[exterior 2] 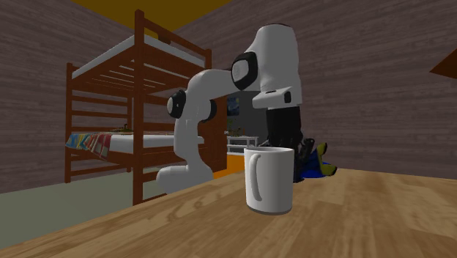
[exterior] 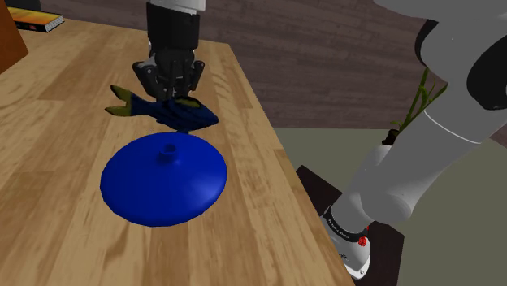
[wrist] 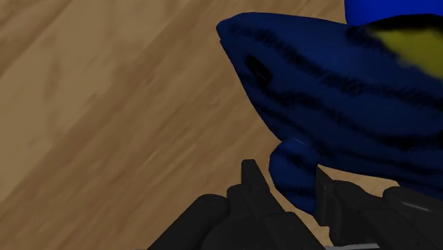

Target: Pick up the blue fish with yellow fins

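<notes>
Wrist view: my jaws pinch a blue lobe of the fish (wrist: pixel 341 92), whose body is cut off. A mug (exterior 2: pixel 269 179) hides most of it in the second exterior view. Over the tabletop (exterior: pixel 65 162) the arm (exterior: pixel 390 175) stands vertical at the wrist, fish just beside a blue dome (exterior: pixel 162 180); lifted or resting, I cannot tell.

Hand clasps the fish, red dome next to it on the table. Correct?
Not quite: the dome is blue, not red, as the shoulder view shows. The rest holds: the hand clasps the fish, and the dome lies next to it on the table.
</notes>
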